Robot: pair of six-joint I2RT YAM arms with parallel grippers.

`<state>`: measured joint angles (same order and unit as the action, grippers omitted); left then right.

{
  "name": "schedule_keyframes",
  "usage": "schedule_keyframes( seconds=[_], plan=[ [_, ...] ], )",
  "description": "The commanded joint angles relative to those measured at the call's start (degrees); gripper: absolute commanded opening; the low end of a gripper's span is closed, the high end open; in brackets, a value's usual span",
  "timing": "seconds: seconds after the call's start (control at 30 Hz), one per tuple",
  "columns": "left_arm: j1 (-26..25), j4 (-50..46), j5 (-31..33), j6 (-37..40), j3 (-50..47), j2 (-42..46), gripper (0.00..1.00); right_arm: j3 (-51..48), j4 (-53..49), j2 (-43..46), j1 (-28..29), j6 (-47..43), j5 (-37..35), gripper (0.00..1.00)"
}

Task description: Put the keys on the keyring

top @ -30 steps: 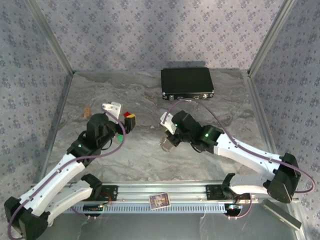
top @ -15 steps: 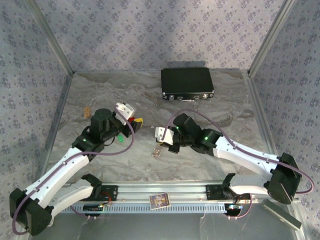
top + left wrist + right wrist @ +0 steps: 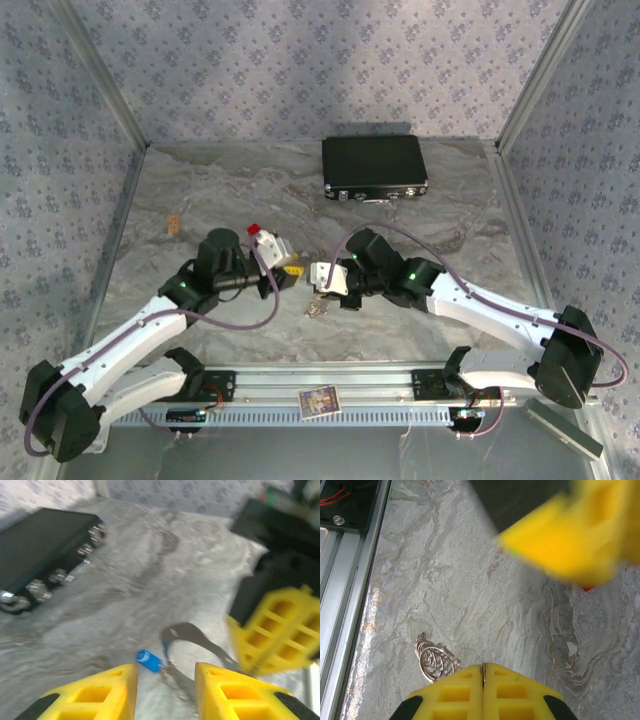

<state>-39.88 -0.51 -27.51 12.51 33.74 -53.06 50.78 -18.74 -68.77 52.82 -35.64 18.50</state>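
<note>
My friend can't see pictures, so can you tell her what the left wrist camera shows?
A tiny blue key is ahead of the parted yellow fingers of the left gripper, over the marbled table. Beside it curves the keyring, pinched by the right gripper; a black case sits upper left.

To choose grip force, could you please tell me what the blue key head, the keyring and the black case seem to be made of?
Blue key head: likely plastic, saturated colour with a soft gloss. Keyring: seemingly thin metal, grey-silver with a sheen. Black case: matte black shell, material unclear, with shiny, apparently metal fittings along its front edge.
</note>
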Motion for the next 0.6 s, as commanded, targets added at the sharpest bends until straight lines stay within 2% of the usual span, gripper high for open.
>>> schedule_keyframes(
  seconds=[0.0,0.2,0.57],
  plan=[
    [-4.0,9.1,1.1,-0.3,-5.3,1.4,0.35,1.3,-1.5,1.5,-0.6,-0.4,2.3,0.0],
    [-5.1,16.9,2.4,1.1,-9.3,0.9,0.31,0.9,-1.4,2.9,-1.1,0.3,4.2,0.0],
    [-6.1,19.0,-4.8,3.4,-9.3,-1.8,0.32,0.8,0.2,2.9,-0.7,0.9,2.7,0.0]
  ],
)
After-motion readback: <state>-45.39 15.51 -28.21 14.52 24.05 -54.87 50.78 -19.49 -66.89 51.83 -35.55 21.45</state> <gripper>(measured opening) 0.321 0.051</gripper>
